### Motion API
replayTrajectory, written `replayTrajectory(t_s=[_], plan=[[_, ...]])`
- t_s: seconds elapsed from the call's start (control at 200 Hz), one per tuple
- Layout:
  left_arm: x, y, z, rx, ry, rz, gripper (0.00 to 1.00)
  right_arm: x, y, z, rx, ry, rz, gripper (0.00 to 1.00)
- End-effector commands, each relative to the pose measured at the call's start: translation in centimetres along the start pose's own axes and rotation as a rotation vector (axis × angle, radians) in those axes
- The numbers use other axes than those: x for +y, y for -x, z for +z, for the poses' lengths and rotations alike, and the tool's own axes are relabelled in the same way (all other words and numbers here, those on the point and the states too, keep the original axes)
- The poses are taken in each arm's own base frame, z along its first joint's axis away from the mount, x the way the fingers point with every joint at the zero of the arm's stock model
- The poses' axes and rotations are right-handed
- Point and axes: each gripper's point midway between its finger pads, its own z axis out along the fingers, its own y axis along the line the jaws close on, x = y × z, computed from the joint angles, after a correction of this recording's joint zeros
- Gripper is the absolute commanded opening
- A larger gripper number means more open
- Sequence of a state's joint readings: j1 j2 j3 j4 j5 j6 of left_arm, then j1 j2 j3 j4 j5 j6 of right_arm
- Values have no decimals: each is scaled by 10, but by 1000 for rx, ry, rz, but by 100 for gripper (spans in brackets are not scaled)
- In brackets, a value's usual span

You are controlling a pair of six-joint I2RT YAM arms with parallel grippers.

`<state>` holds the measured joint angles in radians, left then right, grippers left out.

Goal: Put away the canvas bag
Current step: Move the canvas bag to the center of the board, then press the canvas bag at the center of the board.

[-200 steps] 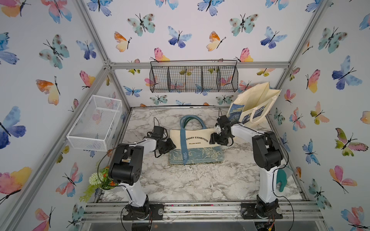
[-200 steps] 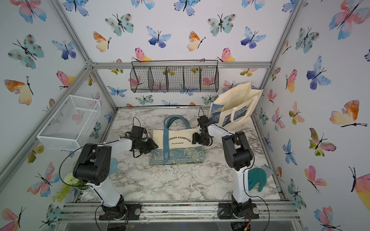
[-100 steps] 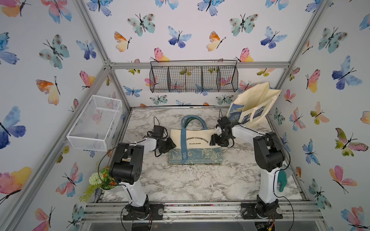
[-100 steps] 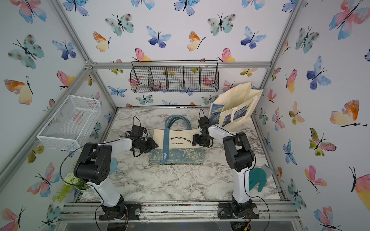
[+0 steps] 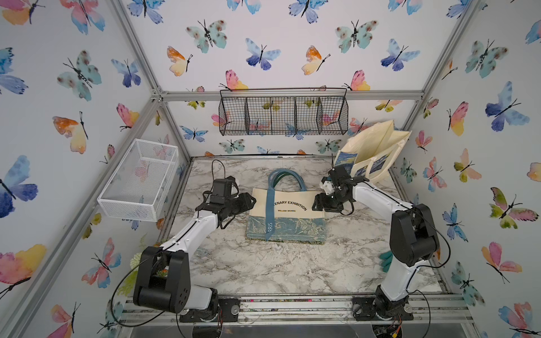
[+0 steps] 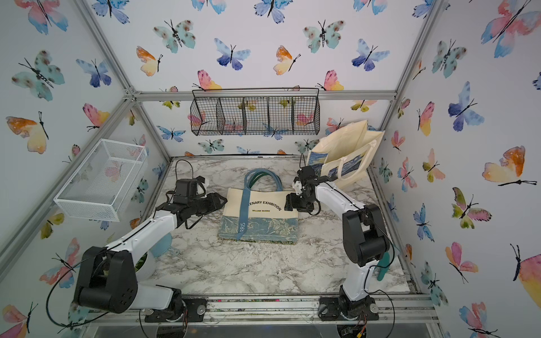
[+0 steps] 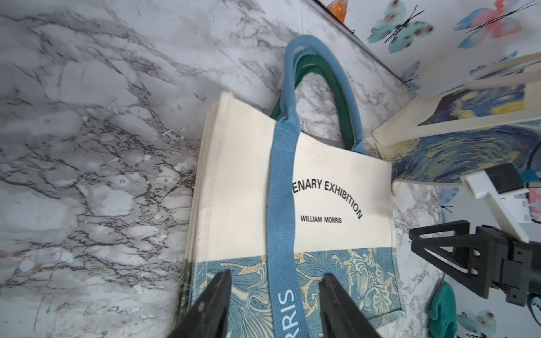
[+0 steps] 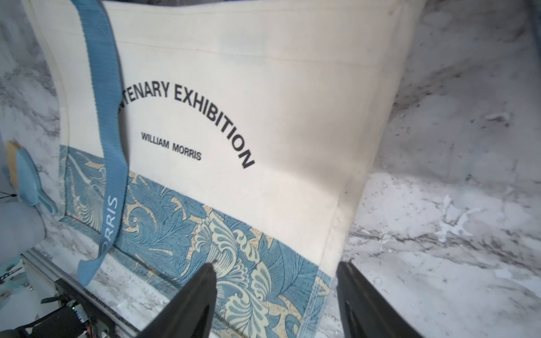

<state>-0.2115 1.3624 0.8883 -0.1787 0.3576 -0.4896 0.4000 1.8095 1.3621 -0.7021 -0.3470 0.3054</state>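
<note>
Flat on marble table point(image 5: 263, 263): cream canvas bag point(image 5: 292, 218), blue floral band. Flanking it, left gripper point(image 5: 251, 202) and right gripper point(image 5: 315, 204), jaws apart, holding nothing.

Baskets on butterfly walls point(image 5: 263, 54)
A black wire basket point(image 5: 283, 115) hangs on the back wall point(image 5: 202, 120); a white mesh basket point(image 5: 128, 208) juts from the left wall point(image 5: 44, 190), above the marble tabletop point(image 5: 263, 263)

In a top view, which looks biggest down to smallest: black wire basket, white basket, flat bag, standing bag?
Largest: black wire basket.
Next: white basket and flat bag, too alike to rank.
Smallest: standing bag.
</note>
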Motion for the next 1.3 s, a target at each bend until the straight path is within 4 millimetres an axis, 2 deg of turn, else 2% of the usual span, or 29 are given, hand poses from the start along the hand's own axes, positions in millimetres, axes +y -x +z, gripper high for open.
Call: replayTrajectory(t_s=[0.0, 0.095, 0.115, 0.225, 0.295, 0.4, 0.461, 0.496, 0.531, 0.551, 0.601, 0.651, 0.771, 0.886, 1.016, 1.191, 1.291], plan=[[-2, -11, -10, -2, -16, 26, 53, 12, -18, -1, 49, 80, -5, 68], [-24, -19, -14, 1, -145, 51, 53, 29, -16, -5, 35, 175, -6, 67], [-34, -23, -15, 15, -201, 61, 52, 33, -17, -5, 39, 202, -2, 66], [-72, -37, -11, 69, -388, 96, 48, 71, -19, -3, 56, 456, 39, 58], [-93, -49, -1, 118, -446, 111, 45, 94, -24, 5, 81, 567, 58, 50], [-112, -73, 18, 192, -456, 142, 45, 124, -36, 27, 139, 565, 15, 43], [-113, -87, 28, 227, -454, 132, 44, 137, -44, 41, 161, 566, -3, 30], [-109, -95, 33, 250, -454, 111, 41, 141, -48, 49, 173, 578, -4, 13], [-102, -102, 39, 271, -452, 81, 34, 142, -51, 57, 183, 586, 2, 3], [-97, -107, 43, 286, -449, 65, 29, 140, -54, 63, 194, 588, 11, 2], [-86, -118, 49, 330, -457, 12, 7, 133, -63, 75, 223, 590, 26, 2], [-73, -129, 55, 376, -461, -60, 0, 123, -74, 90, 251, 569, 32, 2], [-43, -158, 64, 473, -450, -223, 0, 92, -112, 117, 353, 504, 59, 2], [-22, -177, 70, 510, -386, -284, 0, 63, -136, 125, 375, 448, 96, 2], [7, -180, 68, 484, -304, -351, 0, 26, -145, 119, 352, 434, 180, 2], [48, -173, 59, 421, -218, -419, 0, -24, -146, 105, 303, 417, 281, 2], [61, -170, 54, 397, -187, -430, 0, -43, -146, 97, 287, 395, 315, 2]])
